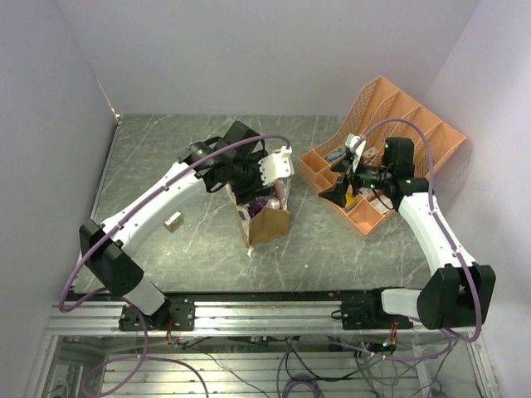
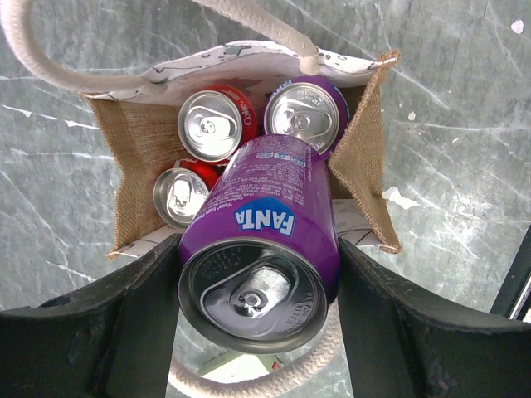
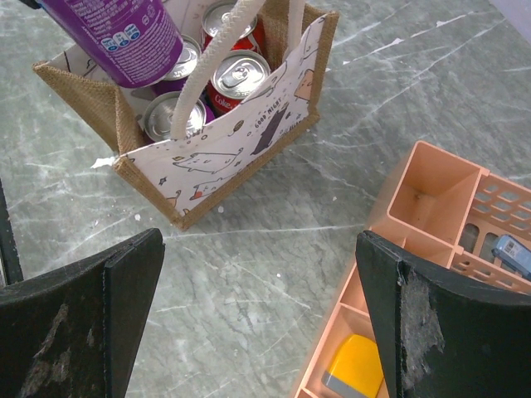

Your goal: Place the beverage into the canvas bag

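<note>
My left gripper (image 2: 257, 311) is shut on a purple Fanta can (image 2: 265, 224) and holds it top-up over the open mouth of the canvas bag (image 2: 145, 141), its lower end just inside. The tan bag has a white printed side and cream rope handles. It stands mid-table in the top view (image 1: 270, 222), under the left gripper (image 1: 278, 178). Inside it are two red cola cans (image 2: 214, 124) and two purple cans (image 2: 305, 116). My right gripper (image 3: 257, 282) is open and empty, well above the table to the right of the bag (image 3: 224, 153). The held can also shows there (image 3: 116, 33).
An orange plastic desk organizer (image 1: 390, 133) stands at the back right, beside the right gripper (image 1: 340, 189). It holds a yellow item (image 3: 357, 369) and a blue item (image 3: 510, 253). A small tan block (image 1: 173, 220) lies left of the bag. Walls enclose the table.
</note>
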`<state>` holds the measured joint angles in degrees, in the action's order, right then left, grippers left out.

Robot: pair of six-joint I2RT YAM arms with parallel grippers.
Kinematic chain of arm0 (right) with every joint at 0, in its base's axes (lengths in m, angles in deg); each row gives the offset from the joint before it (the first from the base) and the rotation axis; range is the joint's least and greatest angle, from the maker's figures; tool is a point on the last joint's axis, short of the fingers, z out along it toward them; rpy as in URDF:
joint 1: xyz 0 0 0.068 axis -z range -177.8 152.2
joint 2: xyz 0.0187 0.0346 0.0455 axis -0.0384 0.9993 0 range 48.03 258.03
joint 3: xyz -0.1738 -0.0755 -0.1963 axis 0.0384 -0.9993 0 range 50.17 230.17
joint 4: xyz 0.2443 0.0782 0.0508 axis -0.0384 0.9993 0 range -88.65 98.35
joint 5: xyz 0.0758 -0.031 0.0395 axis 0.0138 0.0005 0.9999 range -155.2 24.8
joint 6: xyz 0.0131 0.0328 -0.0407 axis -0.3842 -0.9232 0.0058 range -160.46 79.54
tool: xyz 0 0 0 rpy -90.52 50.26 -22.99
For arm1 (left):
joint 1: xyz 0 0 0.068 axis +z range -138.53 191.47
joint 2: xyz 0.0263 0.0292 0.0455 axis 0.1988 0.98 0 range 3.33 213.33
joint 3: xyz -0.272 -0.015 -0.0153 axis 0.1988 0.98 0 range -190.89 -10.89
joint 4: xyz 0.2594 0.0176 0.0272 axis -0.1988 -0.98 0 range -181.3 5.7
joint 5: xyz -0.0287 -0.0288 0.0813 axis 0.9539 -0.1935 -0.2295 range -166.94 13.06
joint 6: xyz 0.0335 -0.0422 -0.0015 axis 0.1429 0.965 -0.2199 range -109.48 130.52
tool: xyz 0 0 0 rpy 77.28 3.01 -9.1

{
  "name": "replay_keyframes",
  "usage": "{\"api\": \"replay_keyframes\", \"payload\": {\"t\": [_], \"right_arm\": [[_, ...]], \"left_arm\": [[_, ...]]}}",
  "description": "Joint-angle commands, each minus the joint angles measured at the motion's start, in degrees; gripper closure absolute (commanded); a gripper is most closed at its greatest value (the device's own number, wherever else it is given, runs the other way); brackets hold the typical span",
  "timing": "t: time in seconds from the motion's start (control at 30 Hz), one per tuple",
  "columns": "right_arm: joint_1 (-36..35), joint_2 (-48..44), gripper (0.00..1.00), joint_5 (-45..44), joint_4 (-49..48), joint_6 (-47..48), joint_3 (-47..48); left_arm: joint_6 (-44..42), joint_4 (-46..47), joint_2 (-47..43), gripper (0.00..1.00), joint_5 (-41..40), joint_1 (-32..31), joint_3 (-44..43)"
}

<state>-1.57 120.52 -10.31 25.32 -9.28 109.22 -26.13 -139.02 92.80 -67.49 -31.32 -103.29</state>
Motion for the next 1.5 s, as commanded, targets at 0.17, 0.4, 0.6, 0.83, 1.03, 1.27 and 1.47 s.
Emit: {"api": "replay_keyframes", "payload": {"t": [0.17, 0.4, 0.6, 0.83, 1.03, 1.27, 1.47], "right_arm": [[0.2, -1.5, 0.00, 1.2, 0.2, 0.9, 1.5], [0.2, -1.3, 0.00, 1.2, 0.3, 1.2, 1.5], [0.2, -1.1, 0.00, 1.2, 0.1, 1.2, 1.3], [0.3, -1.0, 0.00, 1.0, 0.3, 1.3, 1.5], [-0.1, -1.0, 0.00, 1.6, 0.1, 1.2, 1.3], [-0.4, -1.1, 0.00, 1.4, 0.3, 1.4, 1.3], [-0.5, -1.1, 0.00, 1.0, 0.3, 1.6, 1.3]], "left_arm": [[-0.6, -1.2, -2.5, 0.93, 0.7, -2.6, 0.1], [-2.7, -4.8, -3.9, 0.93, 2.7, -4.0, 0.9], [-4.9, -10.6, -2.0, 0.93, 5.0, -4.2, -0.3], [-6.4, -12.9, 2.0, 0.93, 3.1, -4.3, -1.2], [-7.5, -13.8, 5.2, 0.93, 0.5, -4.4, -5.4], [-9.8, -16.7, 8.3, 0.93, 1.3, -4.5, -8.0], [-10.8, -18.1, 10.4, 0.93, 1.6, -4.5, -8.1]]}}
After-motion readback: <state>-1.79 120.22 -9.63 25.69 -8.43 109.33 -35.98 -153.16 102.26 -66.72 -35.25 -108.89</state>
